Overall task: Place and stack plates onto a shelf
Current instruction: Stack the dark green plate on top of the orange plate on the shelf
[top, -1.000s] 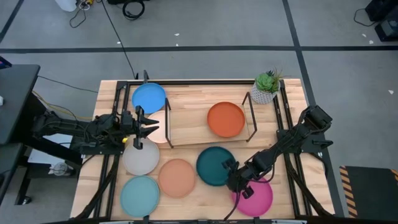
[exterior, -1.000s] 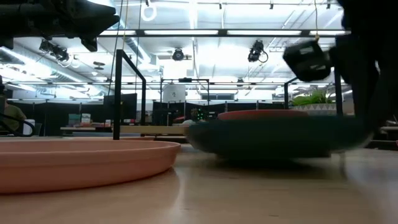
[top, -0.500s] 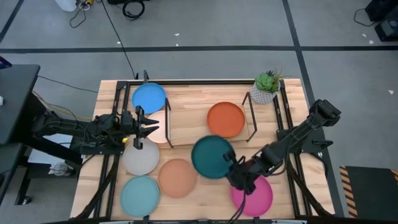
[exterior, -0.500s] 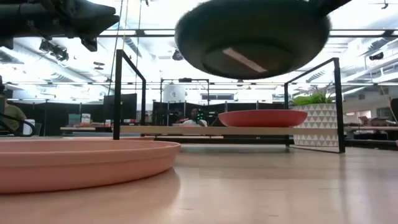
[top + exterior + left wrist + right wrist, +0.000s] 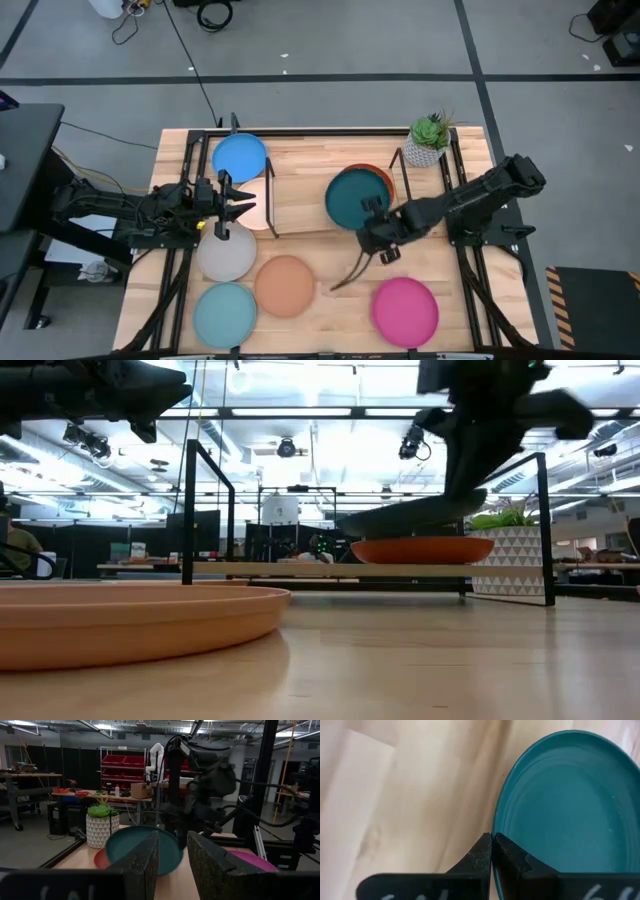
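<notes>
My right gripper is shut on the dark teal plate and holds it over the right half of the shelf, just above the orange plate that lies on the board. In the low view the dark teal plate is tilted over the orange plate. My left gripper is open and hovers at the table's left, beside the cream plate. The bright blue, grey, salmon, light teal and magenta plates lie flat on the table. My right gripper pinches the dark teal plate's rim between its two fingers, at the plate's near-right edge. The fingers come slanting from the table's right side. The plate is lifted clear and tilted; whether it touches the orange plate I cannot tell.
A potted plant stands at the shelf's far right corner, next to the black wire end frame. A dark cable trails from the right arm onto the table. Black rails run along both table sides.
My right gripper has lifted the dark teal plate off the table near the magenta plate, carried it up and toward the far edge, then lowered it over the orange plate on the shelf. The plate has gone from flat on the table to tilted in the air.
</notes>
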`<state>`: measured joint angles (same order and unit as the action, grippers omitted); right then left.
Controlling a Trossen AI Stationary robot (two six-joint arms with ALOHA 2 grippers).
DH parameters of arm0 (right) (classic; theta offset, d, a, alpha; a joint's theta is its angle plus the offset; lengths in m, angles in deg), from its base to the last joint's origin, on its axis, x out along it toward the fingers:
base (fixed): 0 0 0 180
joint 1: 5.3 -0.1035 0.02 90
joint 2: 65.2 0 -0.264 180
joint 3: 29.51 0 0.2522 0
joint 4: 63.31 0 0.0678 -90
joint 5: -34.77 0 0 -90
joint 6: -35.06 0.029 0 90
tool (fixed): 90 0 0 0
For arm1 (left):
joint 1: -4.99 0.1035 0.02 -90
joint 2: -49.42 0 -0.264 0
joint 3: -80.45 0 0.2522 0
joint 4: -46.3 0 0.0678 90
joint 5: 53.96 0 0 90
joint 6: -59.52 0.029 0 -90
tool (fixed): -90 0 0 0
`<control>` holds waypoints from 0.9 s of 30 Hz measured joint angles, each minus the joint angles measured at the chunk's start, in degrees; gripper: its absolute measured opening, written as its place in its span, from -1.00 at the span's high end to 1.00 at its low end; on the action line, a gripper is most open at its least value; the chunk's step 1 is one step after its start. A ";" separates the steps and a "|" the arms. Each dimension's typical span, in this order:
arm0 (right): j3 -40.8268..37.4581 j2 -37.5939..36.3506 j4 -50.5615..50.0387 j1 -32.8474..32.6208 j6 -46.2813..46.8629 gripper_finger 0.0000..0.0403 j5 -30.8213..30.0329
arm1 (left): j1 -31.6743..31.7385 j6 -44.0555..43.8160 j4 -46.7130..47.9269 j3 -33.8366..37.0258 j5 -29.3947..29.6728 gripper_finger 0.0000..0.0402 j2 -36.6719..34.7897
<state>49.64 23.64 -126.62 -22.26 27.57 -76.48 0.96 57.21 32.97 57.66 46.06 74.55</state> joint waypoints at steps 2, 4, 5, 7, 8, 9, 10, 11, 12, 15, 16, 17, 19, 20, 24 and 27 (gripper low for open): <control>-0.02 0.00 -0.37 1.51 -0.10 0.87 0.06 | 0.00 0.00 0.18 0.00 0.00 0.45 0.01; -0.02 0.00 -0.59 2.90 0.00 0.87 0.17 | 0.00 -0.02 0.63 0.00 0.00 0.45 0.00; -0.02 0.00 -0.71 3.50 0.29 0.88 0.20 | 0.00 -0.02 0.99 0.00 0.00 0.45 0.00; -0.02 0.00 -1.36 4.35 1.38 0.88 0.15 | -0.01 -0.04 1.87 0.00 0.00 0.45 0.00; -0.02 0.00 -1.80 4.59 1.92 0.88 0.00 | -0.02 -0.05 2.33 0.00 0.00 0.45 0.00; -0.02 0.00 -2.15 4.74 2.52 0.88 -0.14 | 0.00 -0.07 2.76 0.00 0.00 0.45 0.00; -0.06 0.00 -2.39 4.81 2.95 0.89 -0.15 | -0.01 -0.33 3.14 0.00 0.00 0.45 0.00; -0.30 -0.03 -2.22 4.81 3.30 0.89 -0.13 | 0.00 -0.88 3.41 0.00 0.00 0.45 0.02; -0.85 -0.04 -1.68 4.81 3.61 0.89 -0.12 | -0.02 -1.61 3.53 0.00 0.00 0.45 0.02; -3.69 -0.50 1.08 4.83 4.15 0.89 0.21 | -0.02 -2.97 3.49 0.00 0.00 0.45 0.02; -4.82 -0.76 2.33 4.85 4.26 0.89 0.28 | 0.00 -3.06 3.47 0.00 0.00 0.45 0.02; -6.07 -1.03 3.51 4.85 4.31 0.89 0.33 | 0.00 -3.04 3.47 0.00 0.00 0.45 0.02; -8.34 -1.76 6.08 4.83 4.33 0.89 0.42 | 0.00 -3.04 3.45 0.00 0.00 0.45 0.02; -9.41 -2.33 7.68 4.83 4.33 0.89 0.61 | 0.00 -3.06 3.45 0.00 0.00 0.45 0.02; -12.09 -4.25 12.77 4.85 4.60 0.87 3.81 | -0.01 -3.05 3.40 0.00 0.00 0.45 0.02; -12.48 -5.19 14.10 4.75 5.97 0.82 7.83 | 0.00 -3.03 3.36 0.00 0.00 0.45 0.02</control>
<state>37.16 18.45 -112.52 -17.51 33.54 -68.65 0.96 54.18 36.33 57.66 46.06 74.57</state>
